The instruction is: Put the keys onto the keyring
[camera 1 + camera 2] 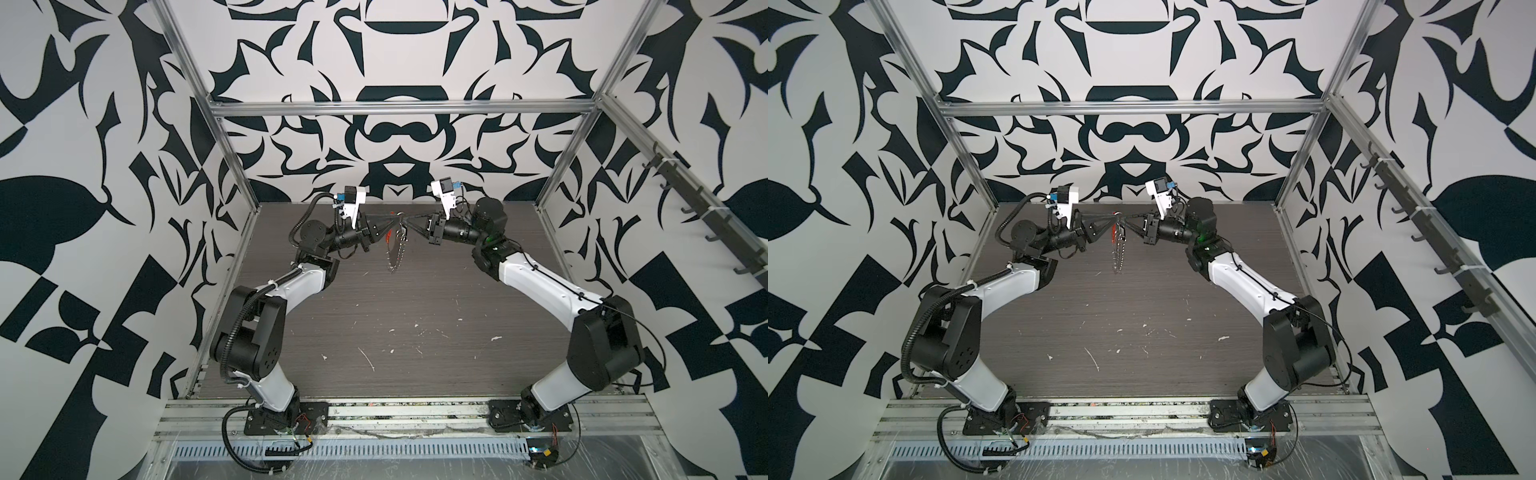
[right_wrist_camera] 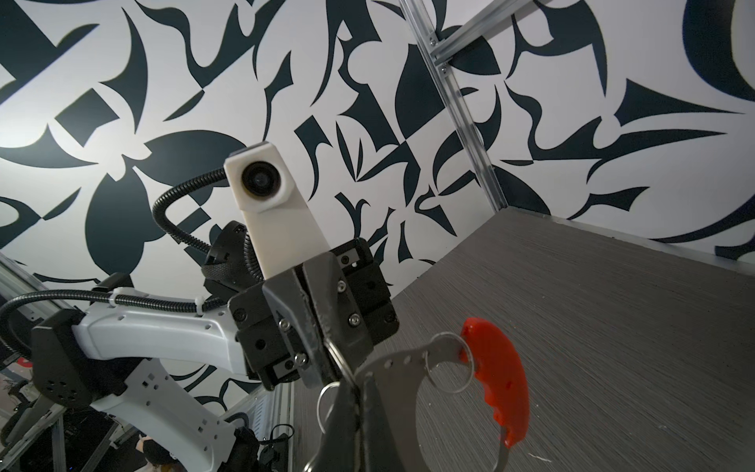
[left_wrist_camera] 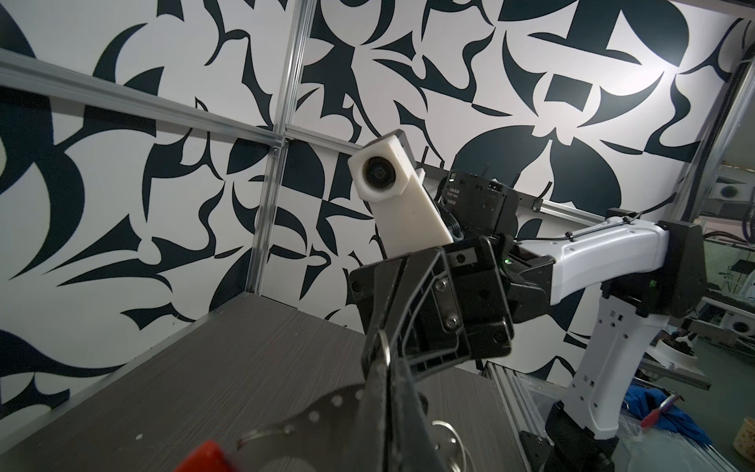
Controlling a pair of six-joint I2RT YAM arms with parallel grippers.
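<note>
I read the left pincer point(image 1: 392, 221) clenched on the top of the keyring point(image 1: 395, 249). The right pincer point(image 1: 410, 220) is clamped there too, and it dangles below both.

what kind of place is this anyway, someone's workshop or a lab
Most likely a robotics test cell in a lab. Two white-and-black robot arms are bolted to a metal base rail at a grey wood-grain tabletop, boxed in by a silver aluminium frame and black-and-white patterned wall panels.
</note>
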